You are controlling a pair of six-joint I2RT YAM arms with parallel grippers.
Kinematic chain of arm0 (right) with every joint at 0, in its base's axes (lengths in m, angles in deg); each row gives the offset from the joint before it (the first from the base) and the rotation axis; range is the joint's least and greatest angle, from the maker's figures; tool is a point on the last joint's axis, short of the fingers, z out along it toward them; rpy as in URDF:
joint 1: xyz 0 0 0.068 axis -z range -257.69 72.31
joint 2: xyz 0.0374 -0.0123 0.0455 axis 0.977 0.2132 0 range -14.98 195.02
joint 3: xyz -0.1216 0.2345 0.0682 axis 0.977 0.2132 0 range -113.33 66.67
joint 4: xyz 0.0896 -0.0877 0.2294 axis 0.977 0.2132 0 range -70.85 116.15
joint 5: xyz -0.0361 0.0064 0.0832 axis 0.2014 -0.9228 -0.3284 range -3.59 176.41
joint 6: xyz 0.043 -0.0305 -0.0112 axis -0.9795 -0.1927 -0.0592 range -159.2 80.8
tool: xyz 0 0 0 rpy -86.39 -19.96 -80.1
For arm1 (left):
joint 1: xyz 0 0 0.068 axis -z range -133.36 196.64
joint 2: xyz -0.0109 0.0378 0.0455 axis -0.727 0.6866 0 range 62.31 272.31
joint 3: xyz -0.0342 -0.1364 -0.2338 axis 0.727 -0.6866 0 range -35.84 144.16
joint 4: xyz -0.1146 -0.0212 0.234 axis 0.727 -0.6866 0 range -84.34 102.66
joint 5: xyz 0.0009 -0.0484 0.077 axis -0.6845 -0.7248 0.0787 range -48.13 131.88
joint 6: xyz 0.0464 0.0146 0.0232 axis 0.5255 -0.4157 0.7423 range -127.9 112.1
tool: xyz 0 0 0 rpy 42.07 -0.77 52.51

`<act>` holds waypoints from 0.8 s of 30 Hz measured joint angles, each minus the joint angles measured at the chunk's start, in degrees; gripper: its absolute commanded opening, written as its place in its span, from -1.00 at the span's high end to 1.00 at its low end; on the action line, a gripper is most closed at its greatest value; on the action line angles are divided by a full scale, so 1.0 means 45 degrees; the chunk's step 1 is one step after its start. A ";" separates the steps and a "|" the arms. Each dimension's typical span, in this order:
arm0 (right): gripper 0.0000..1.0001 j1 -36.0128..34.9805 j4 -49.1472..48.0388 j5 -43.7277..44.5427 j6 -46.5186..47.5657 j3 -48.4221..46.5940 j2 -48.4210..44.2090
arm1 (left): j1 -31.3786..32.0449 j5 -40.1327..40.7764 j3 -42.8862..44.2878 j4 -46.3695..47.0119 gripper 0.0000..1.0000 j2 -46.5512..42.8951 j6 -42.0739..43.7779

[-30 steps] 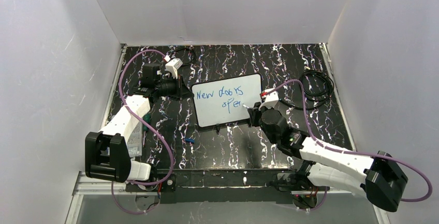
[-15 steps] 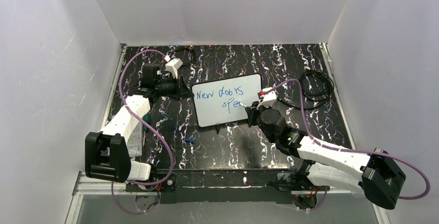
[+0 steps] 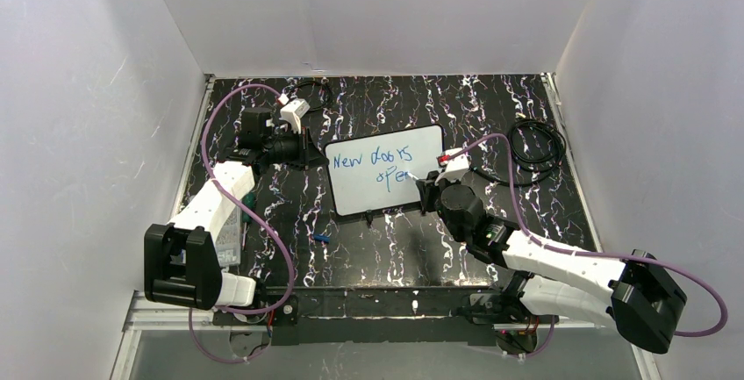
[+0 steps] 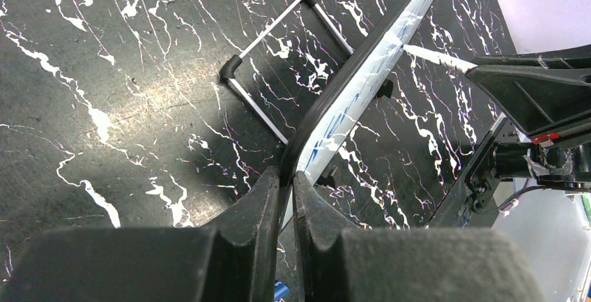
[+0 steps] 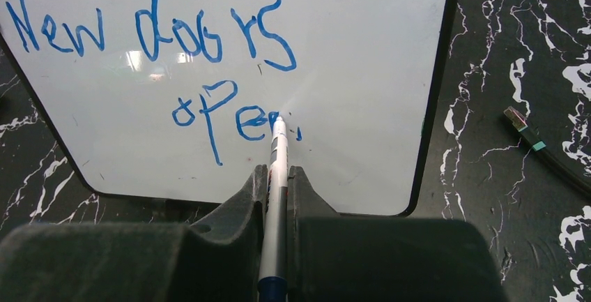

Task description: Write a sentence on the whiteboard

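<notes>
Two arms work at one small whiteboard. It sits near the middle of the black marbled table, a little toward the back wall, with its long edges running almost left to right. On it is the sentence in blue marker. The upper line reads "New doors". Below it stand the letters "oPe" and one short stroke after them.

The left gripper is at the 9 o'clock edge of the board. Its two fingers are pressed together on the thin dark frame, so it grips the board by that edge. From the left wrist the board appears edge-on, and a thin wire bracket shows on its back side.

The right gripper comes to the board from about 5 o'clock. Its fingers are closed on a marker with a white barrel, which points to 12 o'clock in the wrist view. The tip touches the white surface just to the right of the "e", at the short stroke.

At 3 o'clock from the board, well apart, a black cable lies in loops near the right wall. At about 7 o'clock from the board a small blue thing lies on the table; I cannot tell what it is. A small black clip sits on the near long edge of the board.
</notes>
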 measured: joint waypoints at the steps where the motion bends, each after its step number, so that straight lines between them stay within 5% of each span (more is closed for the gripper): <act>1: 0.97 0.0000 -0.0019 0.0029 0.0005 0.0000 0.0000 | 0.0000 0.0000 0.0000 0.0000 1.00 0.0000 0.0000; 24: 0.97 0.0000 -0.0029 0.0627 -0.0053 0.0000 -0.0092 | 0.0000 0.0000 0.0000 0.0000 1.00 0.0000 0.0000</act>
